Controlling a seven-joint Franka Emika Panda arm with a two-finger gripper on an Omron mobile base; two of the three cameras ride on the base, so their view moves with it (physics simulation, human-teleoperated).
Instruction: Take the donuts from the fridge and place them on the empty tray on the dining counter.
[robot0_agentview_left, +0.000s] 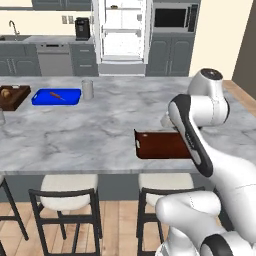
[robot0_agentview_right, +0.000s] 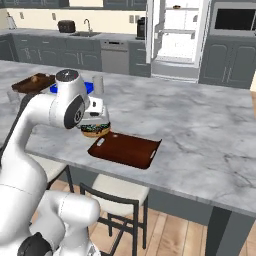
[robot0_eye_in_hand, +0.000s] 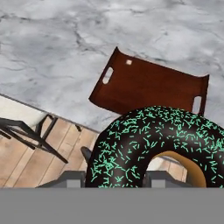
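**A:** Above the near edge of the bench (robot0_agentview_right: 200, 130), at about nine o'clock from the tray (robot0_agentview_right: 131, 150) in the right base view, the claw (robot0_agentview_right: 95, 129) is nearly shut and pinches a donut (robot0_agentview_right: 95, 131) with dark icing and green sprinkles.

**B:** And where does the tray lie?

**A:** Flat on the marble, close to the stool side. In the hand view the tray (robot0_eye_in_hand: 148, 85) sits toward twelve o'clock and the donut (robot0_eye_in_hand: 153, 144) fills the lower half, with floor and a stool frame at eight o'clock.

**B:** So what might go wrong?

**A:** The donut appears to hang short of the tray, partly over the bench's lip. A release here would likely drop it on bare marble or let it roll off to the floor. A low approach could also nudge the raised rim and slide the tray.

**B:** The fridge?

**A:** The fridge (robot0_agentview_left: 122, 30) stands open at twelve o'clock in the left base view; whether the second donut is inside cannot be told.

**B:** Any writing?

**A:** None readable anywhere.
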